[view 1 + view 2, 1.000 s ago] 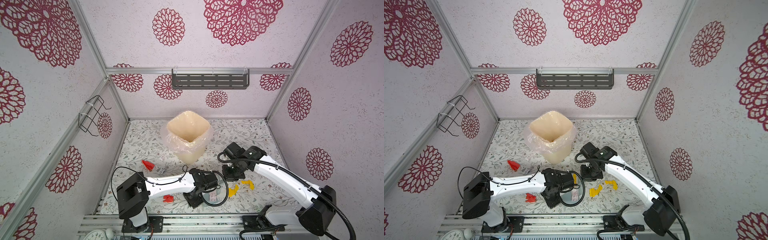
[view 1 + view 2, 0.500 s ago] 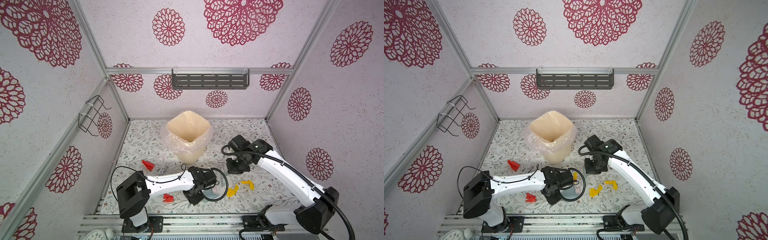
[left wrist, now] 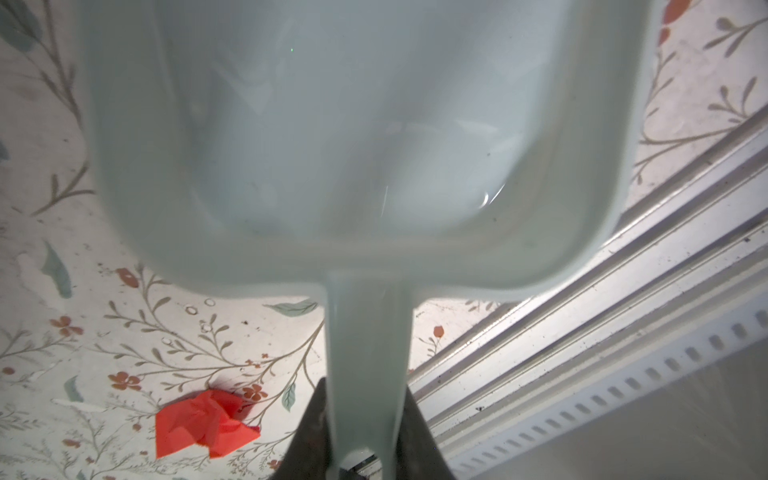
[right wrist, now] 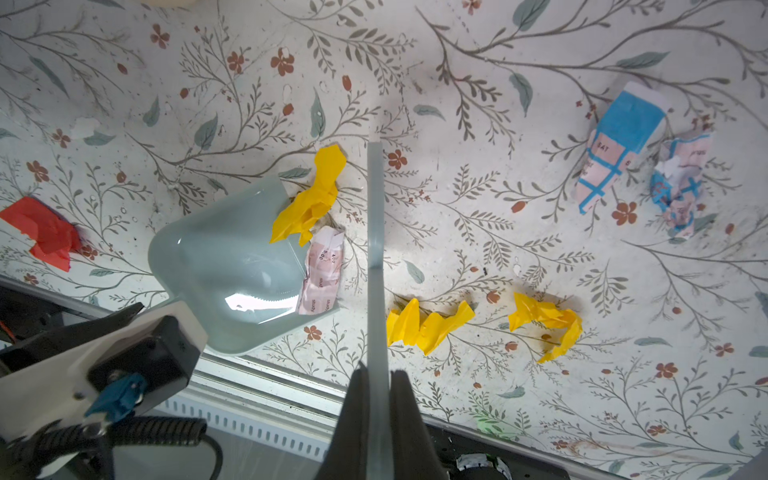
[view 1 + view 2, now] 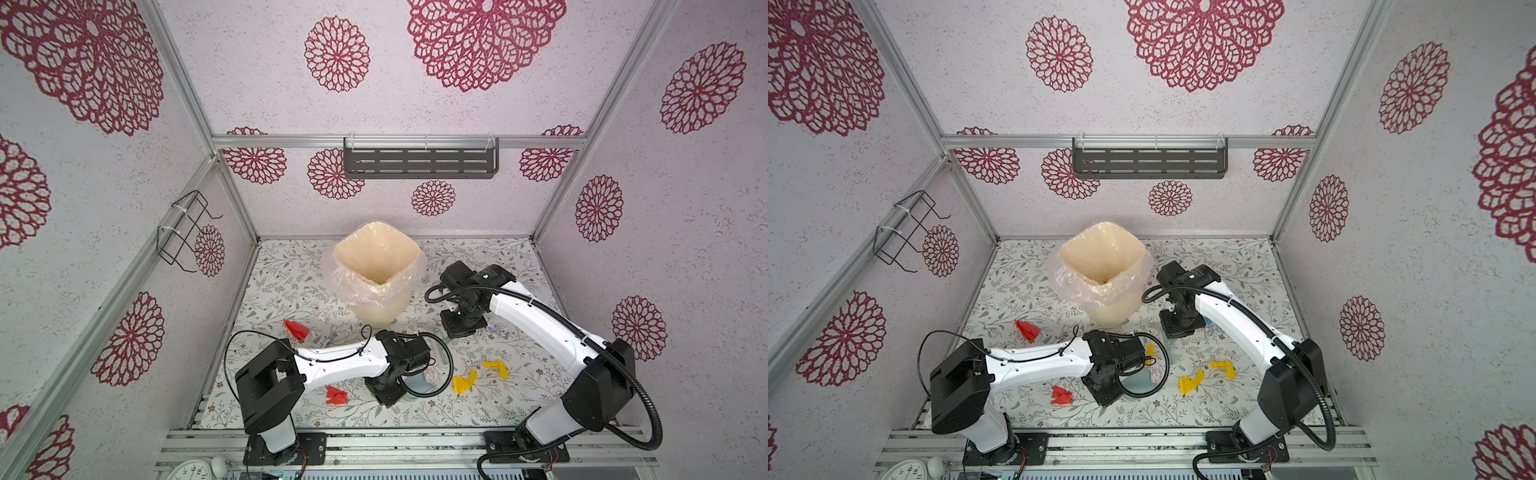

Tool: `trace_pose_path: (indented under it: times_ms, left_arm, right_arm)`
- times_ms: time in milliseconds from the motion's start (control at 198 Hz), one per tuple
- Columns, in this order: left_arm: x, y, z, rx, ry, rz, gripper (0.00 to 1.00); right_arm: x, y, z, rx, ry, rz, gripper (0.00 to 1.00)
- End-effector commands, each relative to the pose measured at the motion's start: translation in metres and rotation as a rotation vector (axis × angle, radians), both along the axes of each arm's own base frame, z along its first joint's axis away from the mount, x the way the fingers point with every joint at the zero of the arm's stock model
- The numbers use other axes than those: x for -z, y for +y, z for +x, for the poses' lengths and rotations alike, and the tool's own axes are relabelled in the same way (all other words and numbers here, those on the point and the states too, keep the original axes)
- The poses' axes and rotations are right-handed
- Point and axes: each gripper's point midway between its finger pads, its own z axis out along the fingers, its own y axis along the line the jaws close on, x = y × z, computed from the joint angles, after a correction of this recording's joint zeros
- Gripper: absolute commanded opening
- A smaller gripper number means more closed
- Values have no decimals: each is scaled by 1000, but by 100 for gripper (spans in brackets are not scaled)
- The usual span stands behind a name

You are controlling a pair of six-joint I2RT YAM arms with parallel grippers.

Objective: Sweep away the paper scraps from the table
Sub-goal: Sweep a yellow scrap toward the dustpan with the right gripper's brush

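Pale dustpan (image 4: 224, 266) in left gripper (image 3: 365, 415); right gripper (image 4: 378, 386), tight on brush (image 4: 375, 228), now farther back.

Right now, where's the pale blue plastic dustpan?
Held by the left fingers, the dustpan lies front-centre in both top views, a crumpled yellow paper scrap at its mouth.

Paper scraps (image 5: 464, 381) lie around the dustpan (image 4: 224, 266), before the bin (image 5: 376, 309).
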Motion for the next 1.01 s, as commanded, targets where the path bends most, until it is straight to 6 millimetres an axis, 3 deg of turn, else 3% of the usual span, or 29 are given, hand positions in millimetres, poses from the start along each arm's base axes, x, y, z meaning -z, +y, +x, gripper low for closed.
trace_pose_path:
  times_ms: [0,238,698,840,1006]
  left_arm:
    - [5,2,-1,-10,23,15,0]
    - [8,1,0,2,23,17,0]
    - [12,1,20,20,-34,14,0]
    - [12,0,20,19,-32,10,0]
    - [14,0,20,19,-21,12,0]
  right_arm:
    - [-1,3,-11,-43,10,8,0]
    - [5,24,-29,-77,49,81,0]
    - [-19,61,-46,-138,100,235,0]
    - [-22,36,-42,-89,69,162,0]
    - [-28,3,-18,1,-9,108,0]
